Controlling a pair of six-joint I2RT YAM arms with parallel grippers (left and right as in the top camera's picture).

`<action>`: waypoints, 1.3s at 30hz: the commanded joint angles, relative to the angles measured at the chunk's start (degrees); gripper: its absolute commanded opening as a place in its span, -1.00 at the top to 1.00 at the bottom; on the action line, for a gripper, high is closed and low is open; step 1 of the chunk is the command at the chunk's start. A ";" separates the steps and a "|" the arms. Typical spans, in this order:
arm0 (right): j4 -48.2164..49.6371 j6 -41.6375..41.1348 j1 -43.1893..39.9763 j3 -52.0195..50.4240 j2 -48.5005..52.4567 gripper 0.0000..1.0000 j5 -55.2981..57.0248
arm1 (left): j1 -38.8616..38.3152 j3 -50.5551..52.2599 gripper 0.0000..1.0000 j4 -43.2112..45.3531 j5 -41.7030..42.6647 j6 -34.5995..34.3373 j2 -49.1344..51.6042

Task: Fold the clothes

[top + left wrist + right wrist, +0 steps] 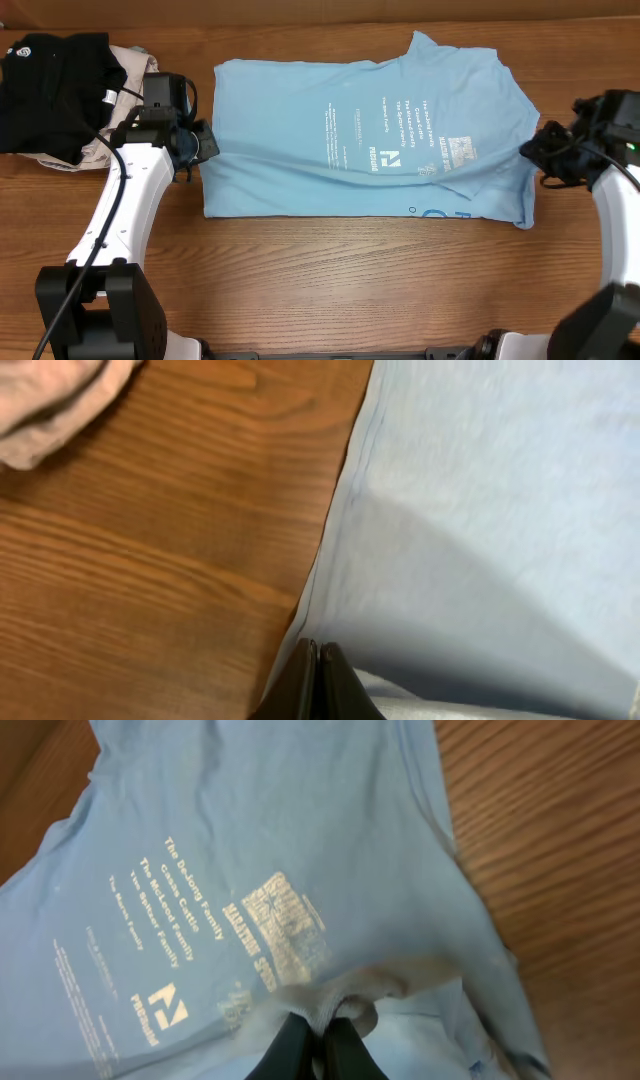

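The light blue T-shirt (370, 140) is spread across the middle of the table, one edge held up by both my grippers, folded lengthwise, its white lettering facing up. My left gripper (203, 143) is at the shirt's left edge. In the left wrist view its fingers (318, 650) are shut, with the shirt's hem (500, 510) running into the tips and lifted. My right gripper (532, 150) is at the shirt's right edge. In the right wrist view its fingers (322, 1020) are shut on a pinch of ribbed fabric of the shirt (250, 850), just below the print.
A black garment (50, 85) lies piled at the far left on top of a beige garment (125, 65), just behind my left arm. The beige cloth also shows in the corner of the left wrist view (50, 400). Bare wood table (350, 280) lies in front of the shirt.
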State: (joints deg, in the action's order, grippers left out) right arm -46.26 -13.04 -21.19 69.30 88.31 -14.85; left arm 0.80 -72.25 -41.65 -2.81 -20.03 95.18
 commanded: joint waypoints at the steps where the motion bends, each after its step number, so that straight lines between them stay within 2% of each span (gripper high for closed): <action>1: 2.19 -1.22 -0.04 0.07 3.43 0.91 0.66 | 0.42 0.15 0.92 2.03 -1.33 -1.29 1.88; 16: 9.07 -0.50 -0.02 0.07 6.05 0.91 2.40 | 0.42 0.15 0.92 11.28 -3.37 -1.42 14.99; 25: 10.73 -0.31 -0.02 0.07 6.40 0.91 3.96 | 0.33 0.15 0.92 16.09 -3.39 -1.42 16.24; 39: 14.75 -0.31 -0.02 0.07 13.90 0.91 4.90 | 0.35 0.15 0.91 16.57 -6.38 -1.40 16.26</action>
State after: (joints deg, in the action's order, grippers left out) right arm -32.64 -13.45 -21.12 69.30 101.01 -10.63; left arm 0.80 -72.23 -25.63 -6.96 -20.88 110.91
